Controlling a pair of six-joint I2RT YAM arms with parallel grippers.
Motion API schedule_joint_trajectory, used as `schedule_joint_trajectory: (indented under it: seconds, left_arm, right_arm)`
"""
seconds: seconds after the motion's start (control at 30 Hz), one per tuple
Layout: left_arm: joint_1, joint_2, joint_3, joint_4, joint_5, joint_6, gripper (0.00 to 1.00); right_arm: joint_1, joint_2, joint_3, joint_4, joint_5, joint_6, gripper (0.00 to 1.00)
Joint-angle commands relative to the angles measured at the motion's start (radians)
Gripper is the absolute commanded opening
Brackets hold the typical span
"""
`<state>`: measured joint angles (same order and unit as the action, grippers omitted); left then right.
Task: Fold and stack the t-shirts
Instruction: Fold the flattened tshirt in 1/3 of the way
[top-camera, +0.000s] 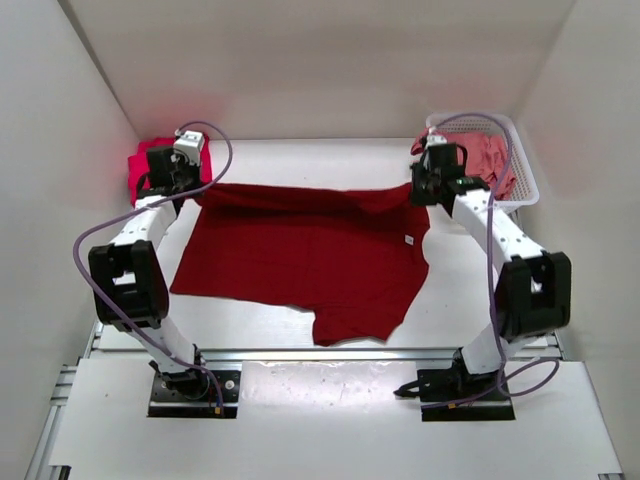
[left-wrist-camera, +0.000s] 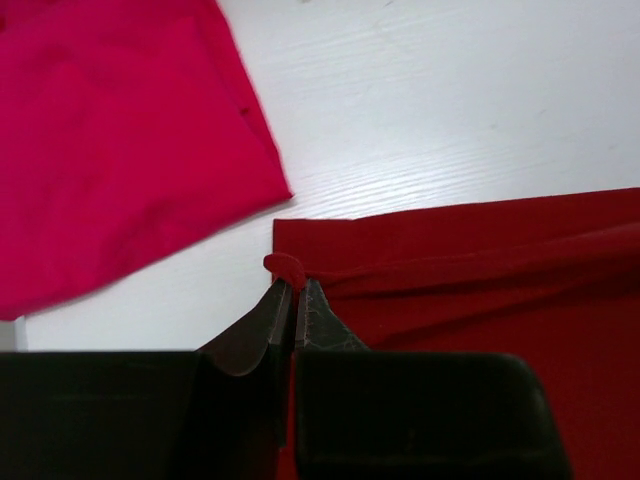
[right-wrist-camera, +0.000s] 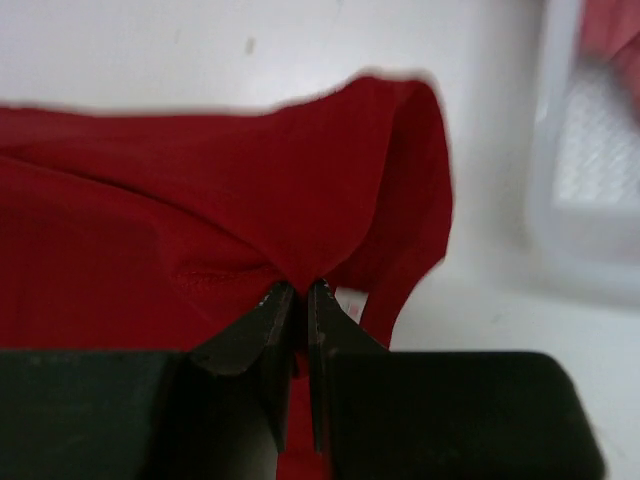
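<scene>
**Both grippers pinched on the far edge of the crimson shirt**

Left gripper (left-wrist-camera: 293, 292): jaws almost together, clamped on a small bunched nub of cloth at the far-left corner of the crimson shirt (top-camera: 300, 250). Only a thin sliver of fabric sits between the tips.

Right gripper (right-wrist-camera: 293, 292): jaws likewise nearly closed, pinching the shirt's far-right corner. The cloth rises there into a peaked, doubled-over fold. A stitched seam shows just left of the tips.

Crimson shirt: spread across the middle of the table (top-camera: 300, 160). The far edge is drawn roughly straight between the two grippers. The near edge is uneven, with a flap pointing toward the arm bases right of centre. The cloth is soft and matte, with shallow creases running along the far edge. A small white tag (top-camera: 408, 239) sits near the right side.

Pink shirt (top-camera: 145, 168): bright, lying flat in layers at the far-left corner. It is near the left gripper but apart from the crimson shirt, with bare table between them.

Salmon shirt (top-camera: 488, 155): crumpled inside the basket (top-camera: 528, 190) at far right.

Basket: white plastic mesh with a rounded rim, just beside the right gripper.

Table: white, with a faint wood-grain texture.
</scene>
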<state>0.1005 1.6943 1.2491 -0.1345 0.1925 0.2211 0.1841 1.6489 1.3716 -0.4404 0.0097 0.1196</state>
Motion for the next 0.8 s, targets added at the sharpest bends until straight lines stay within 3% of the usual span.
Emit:
schedule_joint_trajectory:
  seconds: [0.0, 0.13, 0.3, 0.4, 0.57, 0.67, 0.77]
  left_arm:
    - [0.033, -0.047, -0.054, 0.055, -0.031, 0.075, 0.00]
    - [0.019, -0.045, -0.126, 0.081, -0.047, 0.136, 0.00]
    - [-0.019, -0.044, -0.128, 0.113, -0.044, 0.130, 0.00]
    - [-0.044, -0.025, -0.048, 0.121, -0.056, 0.092, 0.00]
    - [-0.084, 0.030, 0.024, 0.308, -0.122, 0.080, 0.00]
    - [-0.133, 0.080, 0.047, 0.375, -0.189, 0.100, 0.00]
    - [-0.148, 0.116, 0.030, 0.429, -0.240, 0.129, 0.01]
  right_arm:
    - [0.012, -0.161, -0.141, 0.066, -0.037, 0.112, 0.01]
    - [0.048, -0.276, -0.365, 0.107, -0.094, 0.216, 0.00]
    - [0.060, -0.328, -0.453, 0.115, -0.119, 0.253, 0.00]
    - [0.002, -0.305, -0.357, 0.101, -0.090, 0.204, 0.00]
    - [-0.110, -0.100, -0.079, 0.053, -0.137, 0.143, 0.00]
    - [-0.110, 0.015, 0.088, 0.029, -0.128, 0.121, 0.00]
    - [-0.084, 0.066, 0.155, 0.029, -0.117, 0.123, 0.00]
